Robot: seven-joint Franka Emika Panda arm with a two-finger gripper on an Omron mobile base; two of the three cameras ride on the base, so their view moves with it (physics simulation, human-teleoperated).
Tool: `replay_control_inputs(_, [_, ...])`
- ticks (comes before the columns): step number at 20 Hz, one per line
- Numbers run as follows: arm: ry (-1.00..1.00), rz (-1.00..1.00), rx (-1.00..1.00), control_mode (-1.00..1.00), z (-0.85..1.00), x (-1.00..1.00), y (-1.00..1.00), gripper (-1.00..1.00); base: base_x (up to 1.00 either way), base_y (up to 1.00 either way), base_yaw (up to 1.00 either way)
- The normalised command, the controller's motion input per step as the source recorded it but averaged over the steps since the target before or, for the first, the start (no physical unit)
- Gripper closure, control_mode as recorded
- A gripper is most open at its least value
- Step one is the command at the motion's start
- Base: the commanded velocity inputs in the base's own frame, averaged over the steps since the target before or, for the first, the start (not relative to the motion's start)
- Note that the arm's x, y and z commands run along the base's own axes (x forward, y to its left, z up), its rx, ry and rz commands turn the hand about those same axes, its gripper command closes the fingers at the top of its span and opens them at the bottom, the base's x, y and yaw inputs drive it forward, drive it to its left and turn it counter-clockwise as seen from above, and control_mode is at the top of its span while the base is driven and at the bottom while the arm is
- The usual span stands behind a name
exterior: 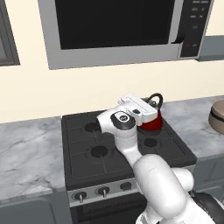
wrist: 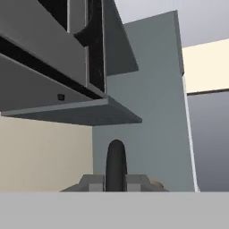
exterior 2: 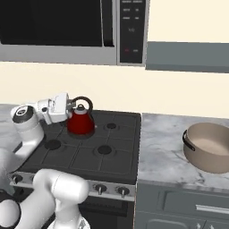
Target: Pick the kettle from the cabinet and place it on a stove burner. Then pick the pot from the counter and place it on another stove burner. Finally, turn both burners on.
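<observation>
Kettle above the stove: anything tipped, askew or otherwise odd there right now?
Nothing stands out. The kettle hangs upright above the stove, with the gripper shut on its handle. The pot sits upright on the counter.

The red kettle (exterior 2: pixel 81 120) is held upright above the stove; the tan pot (exterior 2: pixel 210 147) sits apart on the marble tabletop (exterior 2: pixel 163 147).

The white arm rises from lower right in the left base view, elbow bent at centre; its gripper (exterior 2: pixel 71 107) points sideways, closed on a black loop handle.
</observation>
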Motion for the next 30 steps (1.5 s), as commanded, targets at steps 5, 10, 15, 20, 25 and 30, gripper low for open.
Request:
replay_control_inputs(5, [0.00,-0.10,-0.08,-1.00,-0.11,0.50,-0.03,1.00,0.00,0.00,0.00])
replay_control_inputs(10, [0.00,-0.08,-0.07,-1.00,-0.09,0.53,-0.03,1.00,0.00,0.00,0.00])
replay_control_inputs(15, [0.00,-0.07,-0.05,-1.00,-0.10,0.53,-0.02,1.00,0.00,0.00,0.00])
replay_control_inputs(20, [0.00,-0.05,-0.02,-1.00,-0.12,0.47,-0.07,1.00,0.00,0.00,0.00])
replay_control_inputs(25, [0.00,-0.04,0.00,-1.00,-0.17,0.40,-0.16,1.00,0.00,0.00,0.00])
replay_control_inputs(30, [0.00,-0.04,0.00,-1.00,-0.17,0.40,-0.17,1.00,0.00,0.00,0.00])
